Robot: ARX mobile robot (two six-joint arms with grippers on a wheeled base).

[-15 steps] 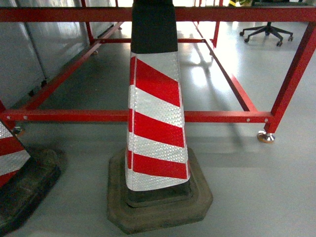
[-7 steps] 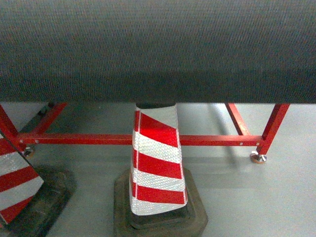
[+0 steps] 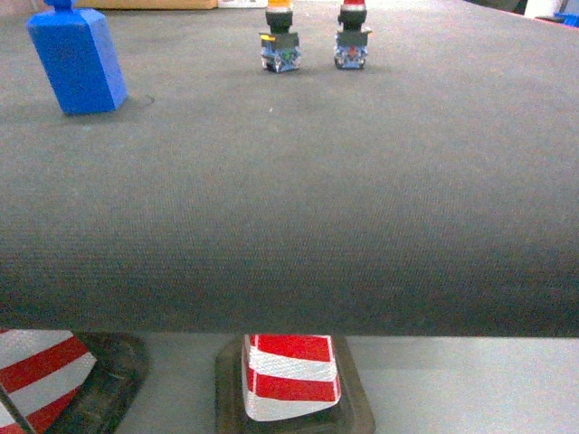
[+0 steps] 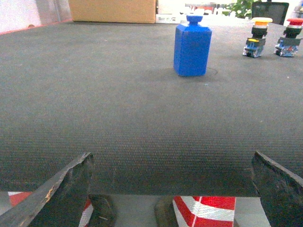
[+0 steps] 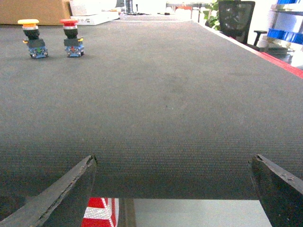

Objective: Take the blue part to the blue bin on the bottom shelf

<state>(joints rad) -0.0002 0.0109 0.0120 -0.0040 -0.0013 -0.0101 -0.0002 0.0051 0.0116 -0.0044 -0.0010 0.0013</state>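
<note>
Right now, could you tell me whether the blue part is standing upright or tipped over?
Upright. The blue part stands on its flat base on the dark mat, knob on top, sides vertical.

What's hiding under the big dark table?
Under the dark table two red-and-white striped cones stand on the grey floor. Only their lower parts show; the tabletop covers their tops and everything farther back.

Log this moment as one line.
blue part upright on mat, untouched | left gripper open | right gripper open | bin unseen
</note>
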